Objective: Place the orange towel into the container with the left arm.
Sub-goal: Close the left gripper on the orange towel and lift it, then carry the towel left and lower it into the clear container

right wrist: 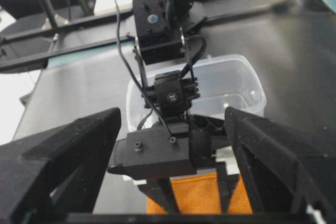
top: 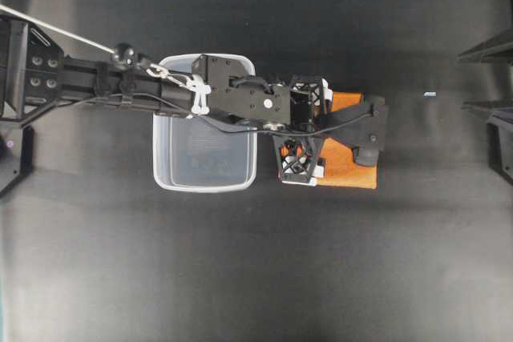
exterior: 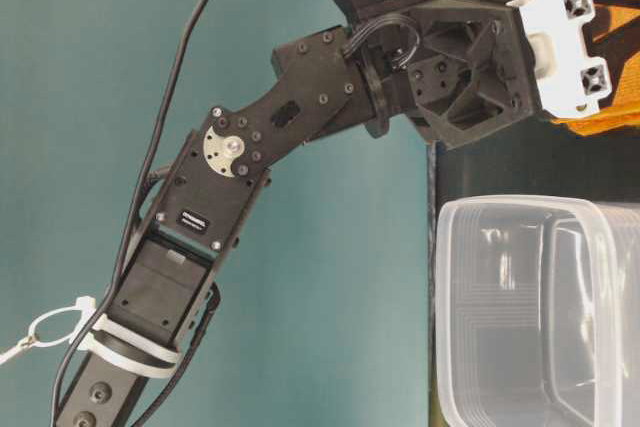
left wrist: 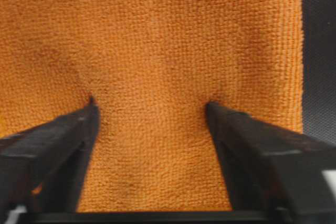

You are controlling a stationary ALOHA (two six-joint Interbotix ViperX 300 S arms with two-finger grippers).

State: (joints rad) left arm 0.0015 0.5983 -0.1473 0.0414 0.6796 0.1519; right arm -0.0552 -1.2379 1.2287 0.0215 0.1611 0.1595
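Orange microfibre fills our left wrist view: the orange towel (left wrist: 157, 51) lies flat under us, and our two black fingers (left wrist: 58, 135) press their tips into the cloth, spread apart, each raising a small dimple. The left gripper (left wrist: 149, 108) is therefore open and down on the fabric, not yet pinching anything.

From overhead, the left arm (top: 120, 86) reaches across the container (top: 204, 167) toward three o'clock, with the towel (top: 353, 170) lying on the black table (top: 256, 278) just beside the tub's three o'clock wall, mostly hidden under our wrist. The tub looks empty.

At the bottom of the right wrist view, the right gripper (right wrist: 173, 174) hangs with its fingers wide apart, holding nothing, facing the left arm from the towel's far side.

We judge that the pinch comes next, and several things could spoil it:

- Tips this far apart may gather only the top layer, so the lower folds could trail or drop on lifting.
- Pressing hard on the table may make the fingers skid and push the cloth away instead.
- A drooping corner could catch the thick rim on the way toward nine o'clock and drag the light tub.
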